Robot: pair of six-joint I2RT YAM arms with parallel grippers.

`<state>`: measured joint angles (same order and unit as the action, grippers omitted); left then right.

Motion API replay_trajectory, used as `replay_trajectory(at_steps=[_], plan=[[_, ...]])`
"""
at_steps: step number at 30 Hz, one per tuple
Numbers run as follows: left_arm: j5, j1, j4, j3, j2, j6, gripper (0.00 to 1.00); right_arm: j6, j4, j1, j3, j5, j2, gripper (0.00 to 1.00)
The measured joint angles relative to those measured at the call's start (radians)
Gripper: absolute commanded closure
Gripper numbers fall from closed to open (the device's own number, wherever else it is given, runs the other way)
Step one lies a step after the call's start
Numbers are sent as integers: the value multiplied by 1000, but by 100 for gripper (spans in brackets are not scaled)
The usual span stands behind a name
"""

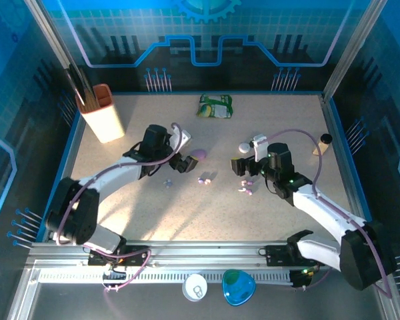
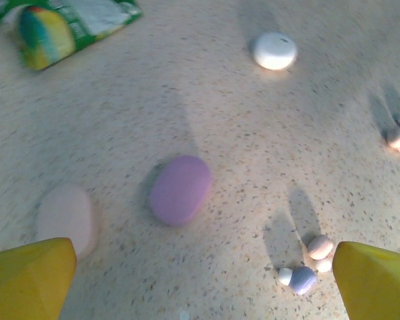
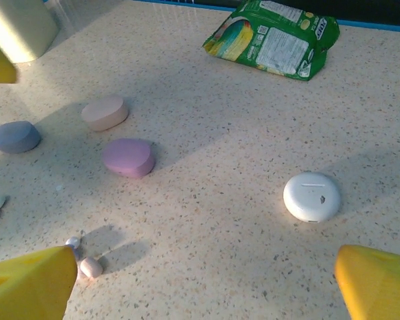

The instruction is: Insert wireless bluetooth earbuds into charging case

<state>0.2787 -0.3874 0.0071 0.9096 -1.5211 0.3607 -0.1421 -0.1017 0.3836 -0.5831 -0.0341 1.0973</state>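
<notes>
Barely started tbh. My left gripper and right gripper both gape empty; the tiny pale plastic earbuds lie loose on the speckled table near the closed lilac pebble-shaped case.

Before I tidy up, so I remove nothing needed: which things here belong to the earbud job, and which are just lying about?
For the job: earbuds, lilac case, pink case, white case, blue-grey case.
Just lying about: green packet, stick holder.
</notes>
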Motion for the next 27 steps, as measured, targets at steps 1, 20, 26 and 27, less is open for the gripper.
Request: replay_trajectory(at_steps=[1, 20, 26, 27], plan=[[24, 0, -18, 40, -41, 40, 4, 3, 10, 0, 2, 0, -15, 0], [-24, -29, -602, 674, -571, 482, 8, 10, 93, 0, 53, 30, -154, 0], [-79, -29, -644, 717, -649, 529, 12, 10, 94, 0, 53, 29, -154, 0], [-85, -29, -649, 721, -660, 533, 14, 10, 94, 0, 53, 29, -154, 0]])
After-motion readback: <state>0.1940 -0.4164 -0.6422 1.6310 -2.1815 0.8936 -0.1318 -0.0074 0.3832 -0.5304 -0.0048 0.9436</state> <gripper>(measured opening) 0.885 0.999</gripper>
